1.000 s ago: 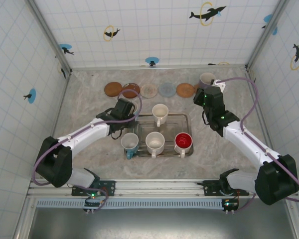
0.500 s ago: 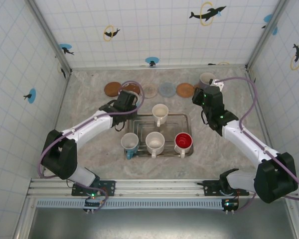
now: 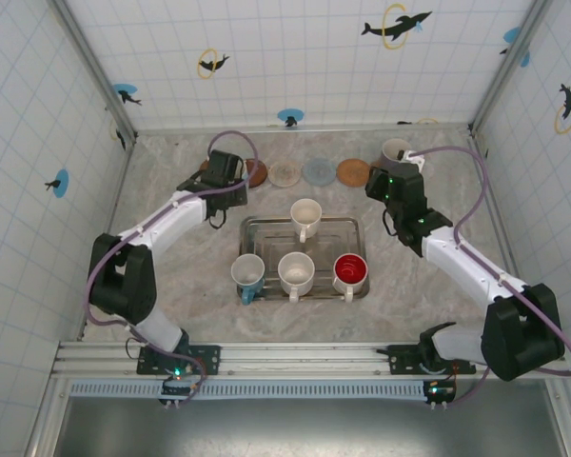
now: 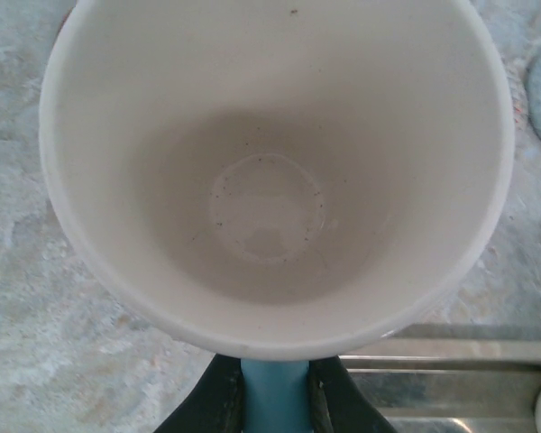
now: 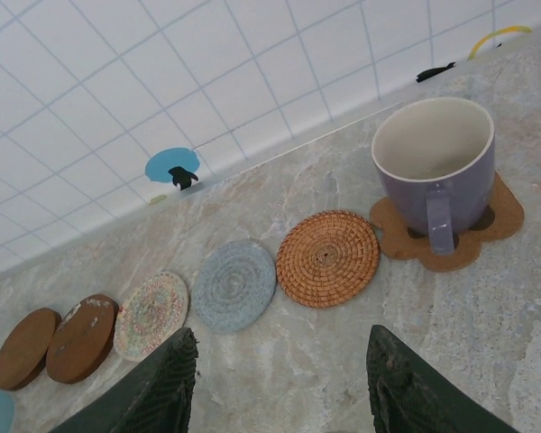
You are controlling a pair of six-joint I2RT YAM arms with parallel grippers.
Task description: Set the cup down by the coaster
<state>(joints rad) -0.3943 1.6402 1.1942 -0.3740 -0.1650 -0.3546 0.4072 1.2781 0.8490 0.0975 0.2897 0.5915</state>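
So the white cup [image 4: 270, 180] is being held by its blue handle [image 4: 275, 383], which is being squeezed tight between the fingers [image 4: 218, 404] of the left gripper [image 4: 275, 408]. In the left wrist view the cup is being looked straight down into, upright and empty, with marble table [image 4: 36, 361] being seen all around it and the metal tray's rim [image 4: 451, 350] being caught at the lower right. The cup is being held clear of the table.

In the top view the left gripper [image 3: 225, 169] is being held out at the upper left of the table, right over the brown coasters [image 3: 255, 174], so that's where the cup is being kept, well apart from the tray [image 3: 266, 225].

The right gripper [image 5: 284, 397] is being held partly spread with nothing between its fingers [image 5: 158, 388]. In front of it a purple mug [image 5: 433, 158] is being carried by a flower-shaped cork coaster [image 5: 496, 221] at the upper right, and a row is being shown running down to the left: woven orange coaster [image 5: 327, 258], grey-blue coaster [image 5: 235, 285], pale patterned coaster [image 5: 151, 315], then the two brown ones.

Four more cups are being kept in the tray: one white cup [image 3: 305, 214] at the back and three along the front, the right one red inside [image 3: 350, 271].
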